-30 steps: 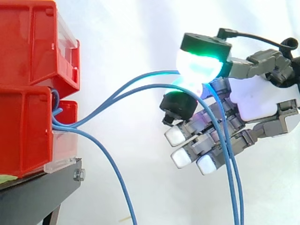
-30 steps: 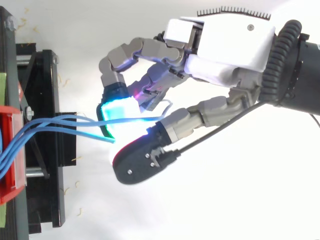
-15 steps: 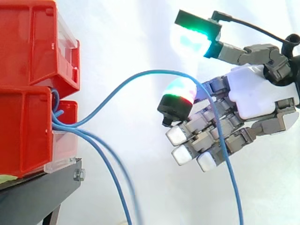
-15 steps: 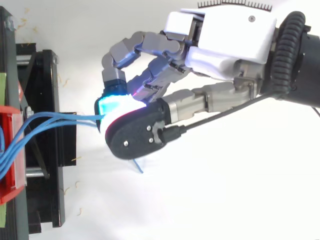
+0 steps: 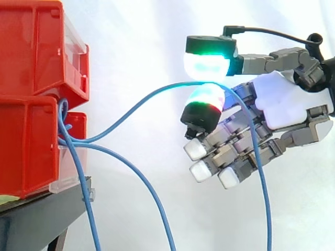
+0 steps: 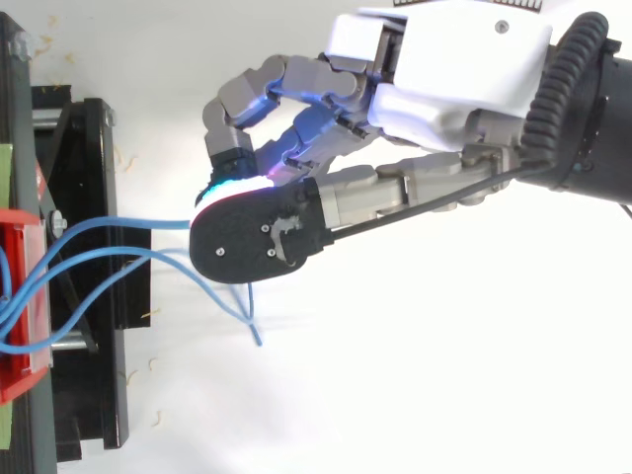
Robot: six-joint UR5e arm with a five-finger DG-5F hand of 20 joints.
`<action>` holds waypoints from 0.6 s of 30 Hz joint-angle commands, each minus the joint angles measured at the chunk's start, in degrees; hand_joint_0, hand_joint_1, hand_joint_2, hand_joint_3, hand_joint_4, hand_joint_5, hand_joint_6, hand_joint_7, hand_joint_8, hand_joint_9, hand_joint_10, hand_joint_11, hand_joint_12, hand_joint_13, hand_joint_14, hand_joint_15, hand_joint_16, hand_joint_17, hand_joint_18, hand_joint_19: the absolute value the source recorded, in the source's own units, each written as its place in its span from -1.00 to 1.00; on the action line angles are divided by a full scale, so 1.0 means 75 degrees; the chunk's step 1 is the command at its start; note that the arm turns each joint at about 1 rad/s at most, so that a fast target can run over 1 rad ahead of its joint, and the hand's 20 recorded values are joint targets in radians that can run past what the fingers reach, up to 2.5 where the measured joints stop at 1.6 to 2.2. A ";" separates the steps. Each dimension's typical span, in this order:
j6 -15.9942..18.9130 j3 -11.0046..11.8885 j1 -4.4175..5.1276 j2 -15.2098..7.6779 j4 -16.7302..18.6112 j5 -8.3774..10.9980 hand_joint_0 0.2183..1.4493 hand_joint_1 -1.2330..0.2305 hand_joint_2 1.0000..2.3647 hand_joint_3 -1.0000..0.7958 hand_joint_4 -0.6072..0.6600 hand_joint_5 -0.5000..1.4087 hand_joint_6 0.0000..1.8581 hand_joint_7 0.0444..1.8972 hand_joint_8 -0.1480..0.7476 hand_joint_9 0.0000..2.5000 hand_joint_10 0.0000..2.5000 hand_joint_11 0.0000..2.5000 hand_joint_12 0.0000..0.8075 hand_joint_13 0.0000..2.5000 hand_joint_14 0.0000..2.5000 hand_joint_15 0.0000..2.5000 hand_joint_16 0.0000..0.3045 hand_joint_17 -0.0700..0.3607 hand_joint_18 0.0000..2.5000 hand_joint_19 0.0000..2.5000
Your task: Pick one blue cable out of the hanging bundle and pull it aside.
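**Blue cable pinched clear of the bundle**

Blue cable point(image 5: 137, 102) is nipped between two glowing pads of the robot hand point(image 5: 282, 104): the green-white thumb pad point(image 5: 207, 65) presses from above and a red-and-green finger pad point(image 5: 205, 99) from below. The other fingers are curled beneath them, white tips pointing left. Past the pinch, the cable drops across those curled fingers and runs off the bottom of the side view. From above, the robot hand point(image 6: 444, 79) reaches in from the right, its dark thumb lying over the pinch, and the cable point(image 6: 138, 222) runs nearly straight to the left.

Further left, the held cable arcs down toward the bins, raised well apart from two other blue cables point(image 5: 148, 189) point(image 5: 79, 183) that hang loose. All three emerge at the front of the lower of two stacked red bins point(image 5: 31, 78), which sit on a black stand point(image 5: 42, 214). Behind everything hangs the white curtain point(image 5: 136, 42).
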 commanded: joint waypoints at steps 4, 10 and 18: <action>-0.0001 0.0012 -0.0011 0.0000 -0.0002 -0.0003 -0.45 -0.28 -0.97 0.06 0.19 -0.64 -0.04 0.41 0.05 -0.37 -0.99 -0.68 0.11 -0.47 -0.99 -0.69 -0.60 -0.03 -0.47 -0.62; -0.0001 0.0012 -0.0035 0.0000 -0.0025 -0.0003 -0.41 -0.32 -0.98 0.18 0.04 -0.63 -0.02 0.42 0.04 -0.34 -0.99 -0.68 0.11 -0.44 -0.99 -0.68 -0.59 -0.02 -0.44 -0.62; 0.0034 0.0153 -0.0058 0.0000 -0.0084 0.0008 -0.34 -0.34 -1.00 0.30 -0.11 -0.61 0.00 0.52 0.03 -0.27 -0.99 -0.68 0.09 -0.38 -0.99 -0.65 -0.58 0.00 -0.41 -0.62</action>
